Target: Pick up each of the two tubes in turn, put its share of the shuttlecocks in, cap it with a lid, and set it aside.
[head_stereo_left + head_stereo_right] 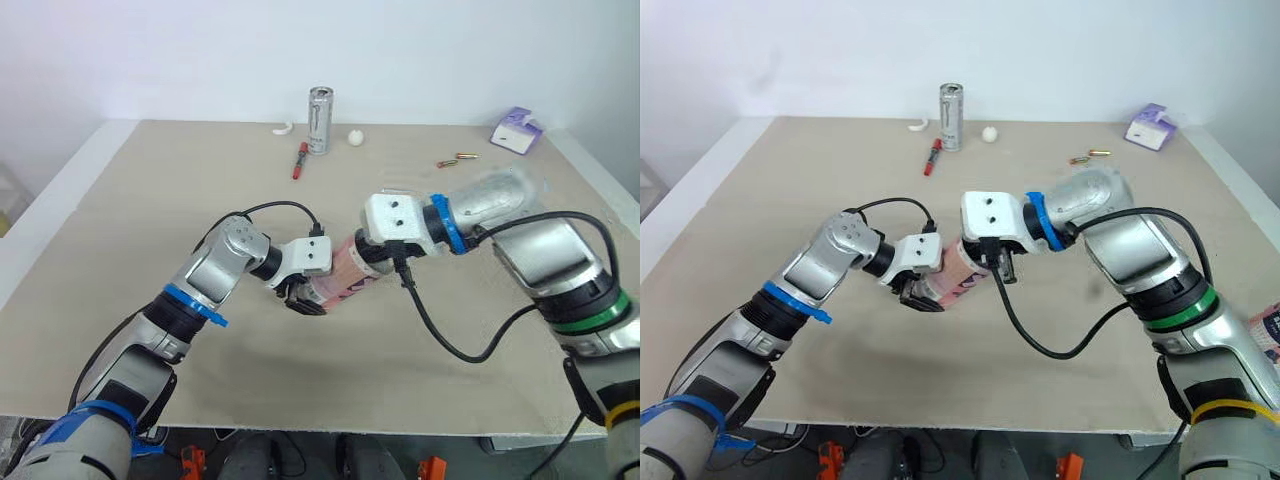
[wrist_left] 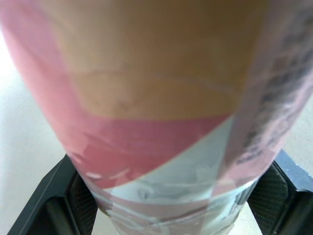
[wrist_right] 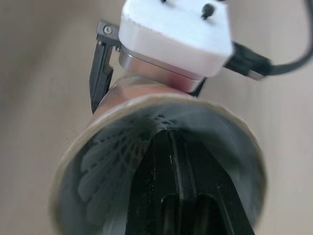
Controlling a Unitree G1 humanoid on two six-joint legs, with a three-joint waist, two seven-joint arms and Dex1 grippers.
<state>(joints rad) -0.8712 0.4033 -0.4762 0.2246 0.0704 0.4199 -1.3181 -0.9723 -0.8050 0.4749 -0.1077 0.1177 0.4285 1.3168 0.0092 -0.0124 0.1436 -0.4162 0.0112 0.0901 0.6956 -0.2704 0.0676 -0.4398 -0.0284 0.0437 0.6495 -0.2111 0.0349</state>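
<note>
While the left hand (image 1: 304, 297) is clamped on the lower end of the pink tube (image 1: 345, 272), one black finger on each side, the tube lies tilted over the near middle of the table (image 1: 150, 200), its open mouth turned toward the right arm. The right hand (image 3: 168, 139) reaches into that mouth with its two fingers pressed together. The white feathers of a shuttlecock (image 3: 110, 161) sit inside the tube just beside them; I cannot tell whether the fingers pinch it. Farther back on the table lies a red marker (image 1: 299, 160), and behind it a silver can (image 1: 319, 120) stands upright. A small white curved piece (image 1: 283, 128) and a white ball (image 1: 355, 138) flank the can. Off toward the far right lie two small bits, brass and red (image 1: 457, 159), and a purple box (image 1: 516, 130).
</note>
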